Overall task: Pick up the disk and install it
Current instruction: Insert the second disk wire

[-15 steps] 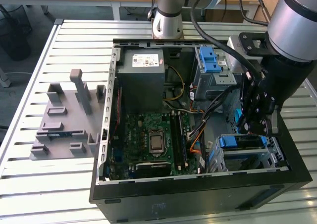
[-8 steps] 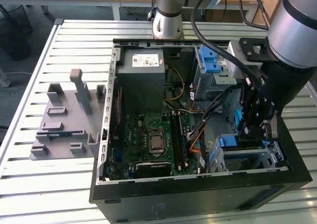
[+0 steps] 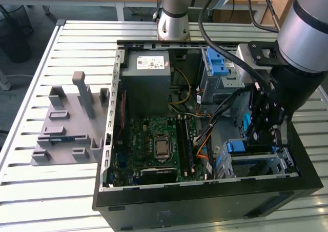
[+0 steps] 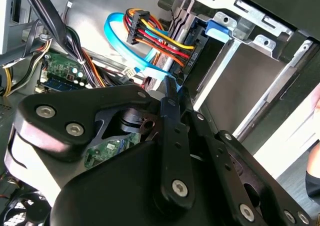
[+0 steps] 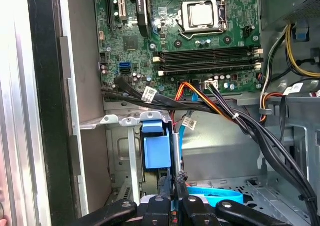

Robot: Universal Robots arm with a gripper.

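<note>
The black gripper (image 5: 175,179) is hanging with its fingers nearly closed just beside the blue end bracket of the silver disk (image 5: 157,153), which is sitting in the grey metal drive cage (image 3: 281,162).

Even, bright daylight-like light falls on the slatted metal table (image 3: 61,47) in the exterior view, with pale sheen along its ribs and soft, short shadows beside the grey plastic fixture (image 3: 69,124). The open computer case (image 3: 205,201) is dimmer inside, its black front wall nearly featureless. In the second wrist view the dark gripper linkage (image 4: 170,151) sits very close and looks soft and underexposed, while a white strip beyond it is blown out. In the first wrist view the motherboard (image 5: 185,36) is crisp and well lit; the table beside the case shows washed-out glare.
</note>
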